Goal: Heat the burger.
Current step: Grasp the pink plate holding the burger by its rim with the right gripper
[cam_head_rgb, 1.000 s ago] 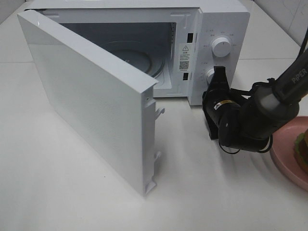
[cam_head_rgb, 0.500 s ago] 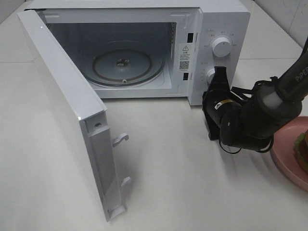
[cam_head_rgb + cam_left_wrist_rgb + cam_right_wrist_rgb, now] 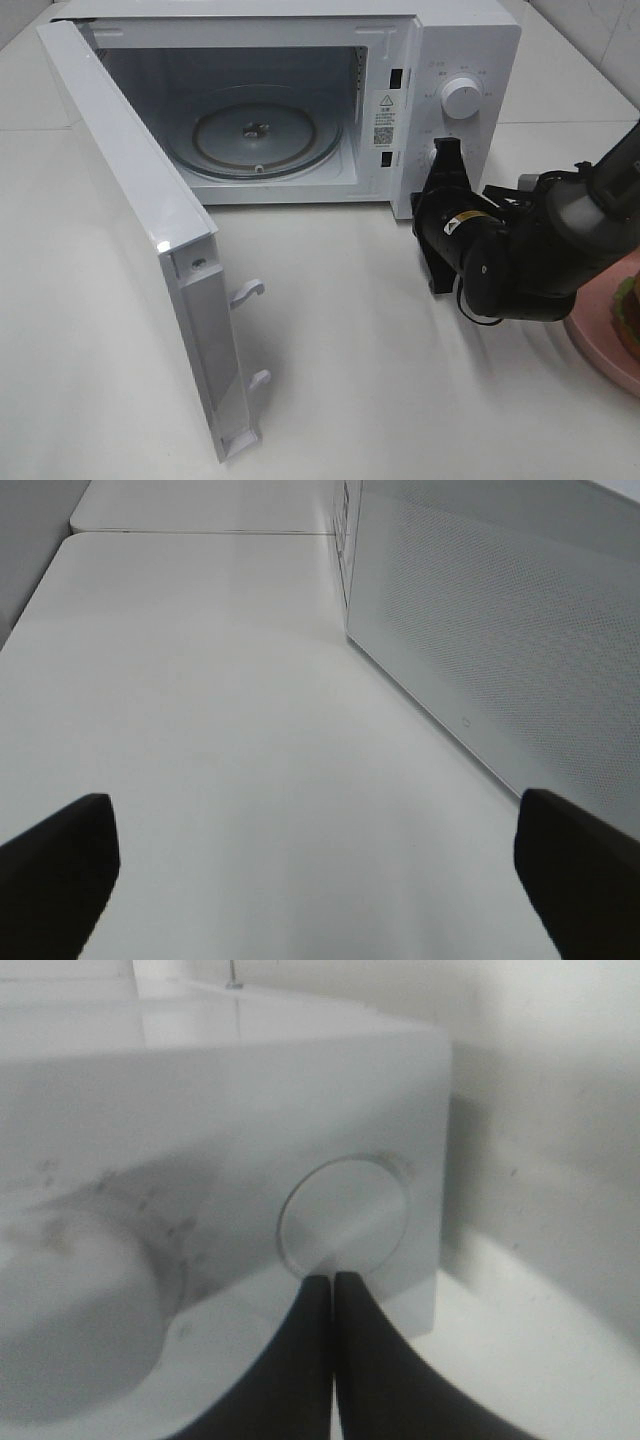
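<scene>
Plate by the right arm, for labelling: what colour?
Pink round plate, clearest in the exterior high view.

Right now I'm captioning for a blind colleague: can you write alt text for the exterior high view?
A white microwave stands with its door swung wide open, showing the glass turntable inside. The shut right tool points at the control panel below the upper knob, and the burger on its pink plate sits at the far right edge.
</scene>
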